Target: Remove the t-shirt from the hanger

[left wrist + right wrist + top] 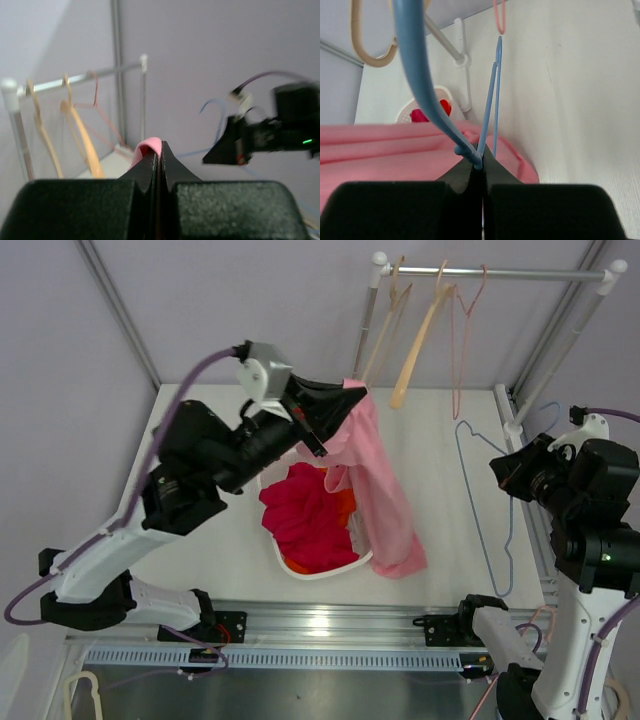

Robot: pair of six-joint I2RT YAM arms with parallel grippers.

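Observation:
The pink t-shirt (385,495) hangs from my left gripper (345,400), which is shut on its top edge high above the table; a fold of pink cloth (148,146) pokes out between the left gripper (159,150) jaws. The shirt's lower end hangs in the air by the basket. My right gripper (512,468) at the right is shut on a thin blue wire hanger (482,502), which hangs bare, apart from the shirt. In the right wrist view my gripper (481,159) pinches the hanger (420,75), with the pink shirt (390,145) behind.
A white basket (300,568) of red and orange clothes sits mid-table under the shirt. A rail (490,274) at the back right carries wooden and pink hangers (420,335). Rack posts (540,370) stand near my right arm.

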